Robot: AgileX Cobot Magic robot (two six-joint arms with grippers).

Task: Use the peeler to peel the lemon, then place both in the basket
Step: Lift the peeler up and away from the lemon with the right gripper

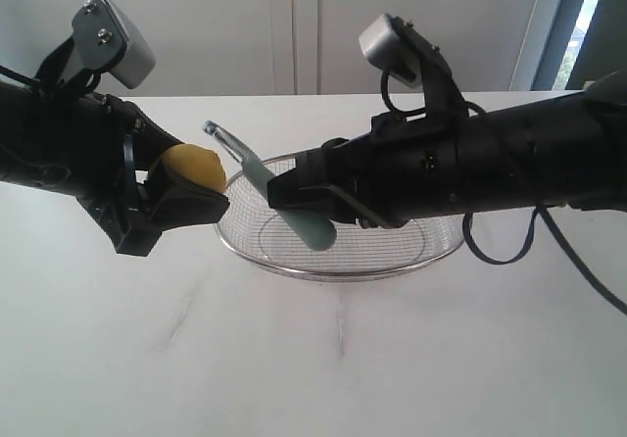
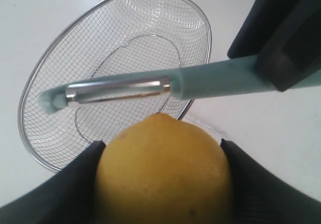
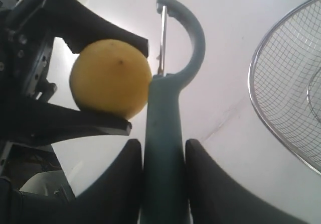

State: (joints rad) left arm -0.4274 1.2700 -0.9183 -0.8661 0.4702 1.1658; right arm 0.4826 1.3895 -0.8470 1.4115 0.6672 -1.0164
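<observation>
My left gripper (image 1: 186,187) is shut on the yellow lemon (image 1: 193,169), held above the table left of the basket (image 1: 338,266). The lemon (image 2: 163,171) fills the space between the black fingers (image 2: 261,184). My right gripper (image 1: 279,194) is shut on the teal handle of the peeler (image 1: 294,207), whose hooked head and metal blade (image 1: 227,141) point up toward the lemon. In the right wrist view the peeler (image 3: 163,133) stands between the pads, its blade (image 3: 162,40) right beside the lemon (image 3: 110,78). The wire mesh basket (image 2: 30,83) lies below.
The white table (image 1: 313,359) spreads all round the basket. A pale wall with a door frame (image 1: 294,25) stands behind, and a window edge (image 1: 588,16) at the far right. A black cable (image 1: 509,246) hangs from the right arm.
</observation>
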